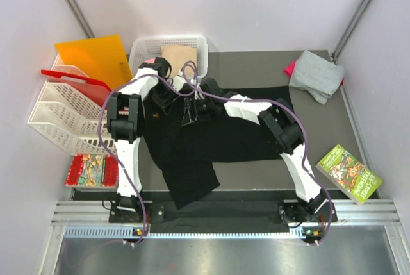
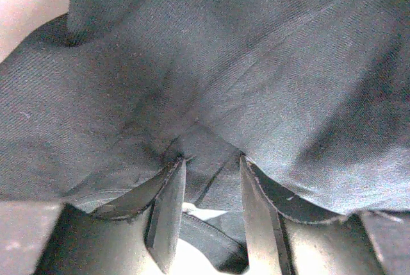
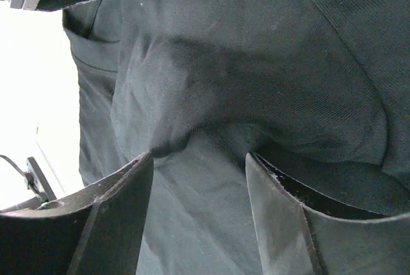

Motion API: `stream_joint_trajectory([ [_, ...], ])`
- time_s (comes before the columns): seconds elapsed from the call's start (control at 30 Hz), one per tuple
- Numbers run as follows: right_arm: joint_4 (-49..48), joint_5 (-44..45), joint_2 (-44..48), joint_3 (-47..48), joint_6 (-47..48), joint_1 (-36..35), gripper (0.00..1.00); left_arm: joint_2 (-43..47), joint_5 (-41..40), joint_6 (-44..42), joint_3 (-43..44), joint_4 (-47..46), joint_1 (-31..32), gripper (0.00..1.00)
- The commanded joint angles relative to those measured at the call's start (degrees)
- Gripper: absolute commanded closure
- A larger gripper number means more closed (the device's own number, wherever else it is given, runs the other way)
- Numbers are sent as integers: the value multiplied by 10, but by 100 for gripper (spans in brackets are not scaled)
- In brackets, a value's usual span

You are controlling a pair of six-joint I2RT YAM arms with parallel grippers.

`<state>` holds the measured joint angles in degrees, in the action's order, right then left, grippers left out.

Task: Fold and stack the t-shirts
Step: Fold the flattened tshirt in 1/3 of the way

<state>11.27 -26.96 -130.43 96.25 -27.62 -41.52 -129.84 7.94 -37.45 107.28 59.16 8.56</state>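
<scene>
black t-shirt (image 1: 211, 137): spread on the table (image 1: 256, 171), under both arms
left claw (image 2: 211, 175): pinching a bunched fold of the black t-shirt
right claw (image 3: 200, 159): jaws apart, cloth loose between them

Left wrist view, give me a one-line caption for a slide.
The left gripper pinches a bunched fold of the black shirt.

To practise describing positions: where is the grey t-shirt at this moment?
Top view: the grey t-shirt lies folded at the table's far right corner, partly covering a pink shirt.
</scene>
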Motion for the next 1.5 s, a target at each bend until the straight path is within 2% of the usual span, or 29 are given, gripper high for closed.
stream_joint_trajectory([
  [0.0, 26, 15, 6, -21, 31, -23, 41, -27, -54, 24, -31, 42, -4, 56],
  [0.17, 17, -6, -13, 18, 22, -24, 52, -18, -58, 22, -39, 38, -5, 56],
  [0.23, 22, -17, -31, 53, 17, -25, 54, -18, -60, 22, -41, 37, -4, 56],
  [0.6, -2, -83, -53, 146, -12, -36, 53, -12, -72, 27, -32, 34, -5, 56],
  [0.8, -41, -104, -60, 160, -45, -36, 53, 23, -74, 23, -3, 48, -13, 56],
  [0.87, -45, -104, -67, 165, -48, -34, 53, 45, -100, 18, 5, 54, -15, 56],
  [1.0, -52, -104, -89, 176, -53, -29, 53, 95, -102, 6, 38, 67, -24, 55],
  [1.27, -103, -121, -136, 191, -105, -16, 54, 185, 21, -18, 84, 138, -26, 54],
  [1.47, -127, -130, -151, 203, -133, -2, 55, 202, 119, -7, 35, 148, -15, 55],
])
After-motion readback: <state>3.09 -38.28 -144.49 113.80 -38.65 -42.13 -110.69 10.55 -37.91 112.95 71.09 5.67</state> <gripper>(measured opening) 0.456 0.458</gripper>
